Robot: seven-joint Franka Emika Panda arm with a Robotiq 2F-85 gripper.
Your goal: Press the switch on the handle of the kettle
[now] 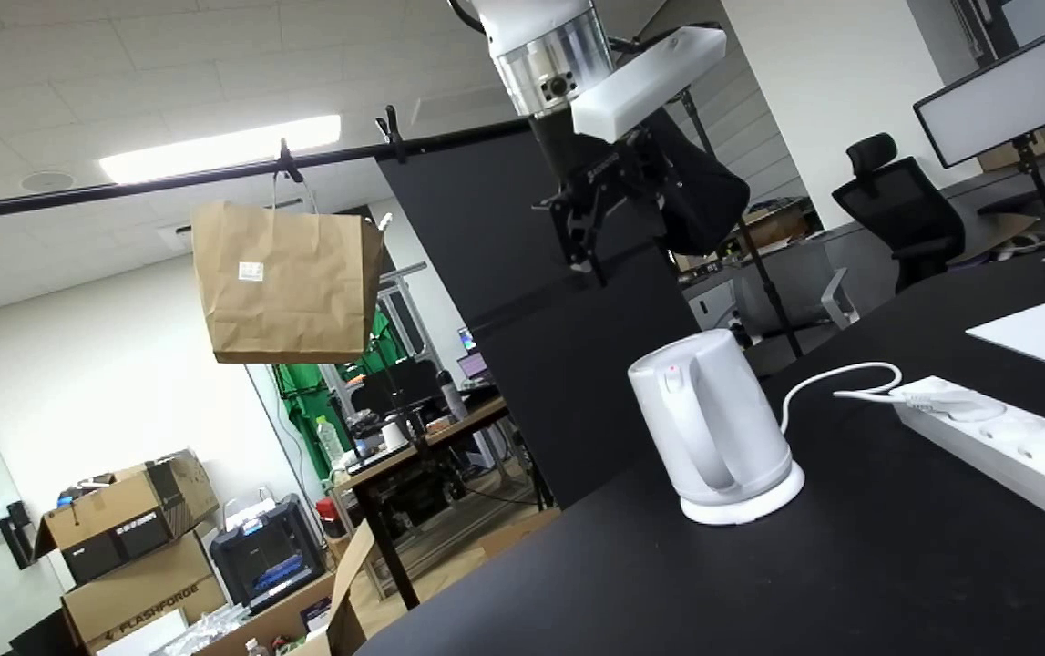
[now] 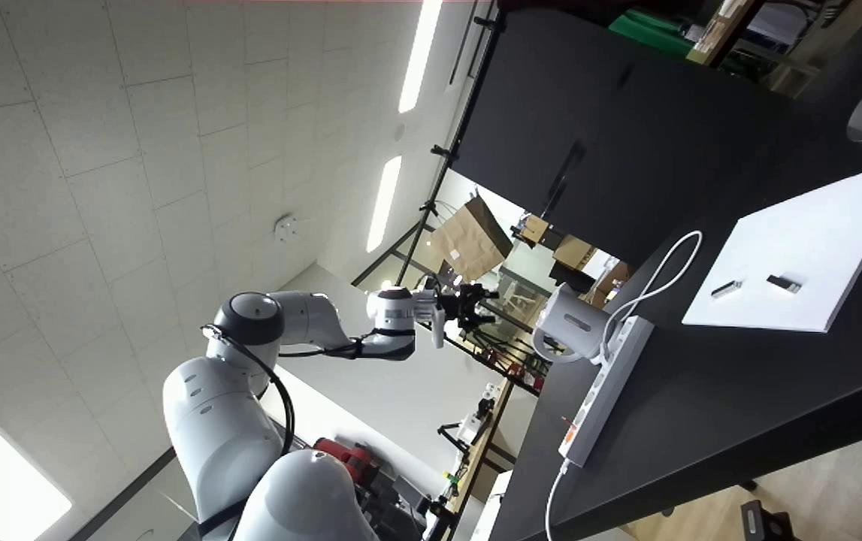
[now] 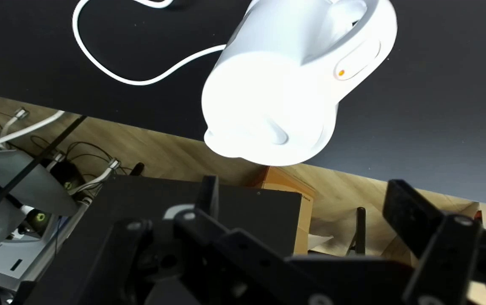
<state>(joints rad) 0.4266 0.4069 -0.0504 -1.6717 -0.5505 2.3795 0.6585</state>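
The white kettle (image 1: 745, 410) stands upright on its base on the black table; it also shows in an exterior view (image 2: 579, 324) and in the wrist view (image 3: 264, 93). Its handle (image 1: 697, 428) carries a long oval switch (image 1: 673, 377) near the top. In the wrist view the switch (image 3: 359, 59) has an orange dot at one end and lies on the right side of the kettle. My gripper (image 1: 597, 241) is open and empty, well above the kettle and apart from it. Its spread fingers show low in the wrist view (image 3: 304, 201). It also shows in an exterior view (image 2: 489, 306).
A white power strip (image 1: 1014, 437) lies beside the kettle, joined by a white cord (image 3: 139, 82). A white board (image 2: 791, 240) with two small dark items lies farther along the table. A black panel (image 1: 595, 364) stands beyond the table edge. A paper bag (image 1: 285, 282) hangs from a bar.
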